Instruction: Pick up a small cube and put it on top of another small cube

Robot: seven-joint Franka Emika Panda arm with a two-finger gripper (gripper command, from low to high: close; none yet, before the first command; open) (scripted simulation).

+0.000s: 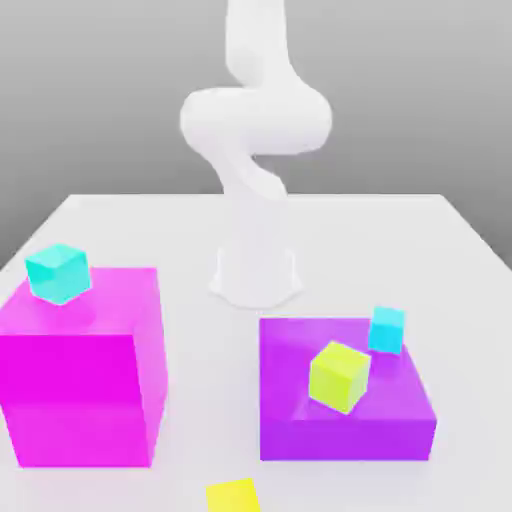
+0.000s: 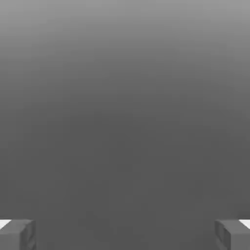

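Observation:
The small bright-yellow cube [image 1: 232,495] lies on the white table at the near edge of the exterior view, partly cut off by the frame. The turquoise cube [image 1: 58,273] rests on top of the big magenta block [image 1: 85,370] at the exterior view's left. The white arm [image 1: 255,120] rises from its base at the table's middle and runs up out of frame. In the hand view my gripper [image 2: 125,234] is open, its grey fingertips [image 2: 17,234] far apart with nothing between them, facing plain grey background.
A low purple block [image 1: 345,415] sits at the exterior view's right, carrying a lime cube [image 1: 339,376] and a smaller sky-cyan cube [image 1: 386,330]. The arm's base [image 1: 255,280] stands between the two big blocks, farther back on the white table [image 1: 150,225].

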